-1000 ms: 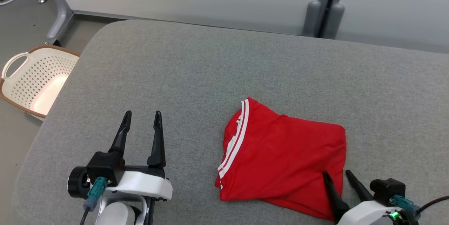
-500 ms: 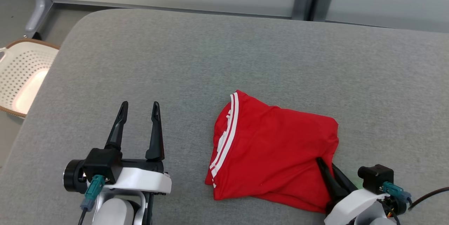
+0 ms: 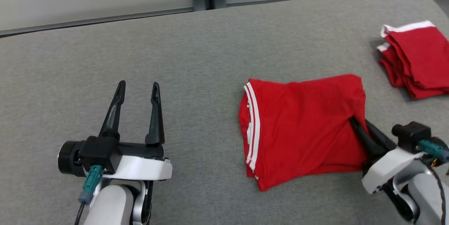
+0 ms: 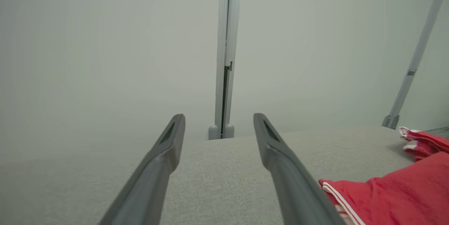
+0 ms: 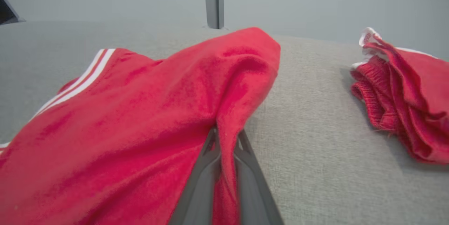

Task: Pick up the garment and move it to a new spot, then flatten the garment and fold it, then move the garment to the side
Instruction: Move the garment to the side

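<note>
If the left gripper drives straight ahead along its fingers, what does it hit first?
Nothing nearby, it seems: the open left gripper points over bare grey cushion toward the partition post beyond the far edge. The garment lies off to its right. It's well above the cushion.

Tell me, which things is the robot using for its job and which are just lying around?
For the job: red garment, pinched at its edge by the right gripper.
Lying about: other red clothes piled farther right; left gripper, open and empty.
</note>
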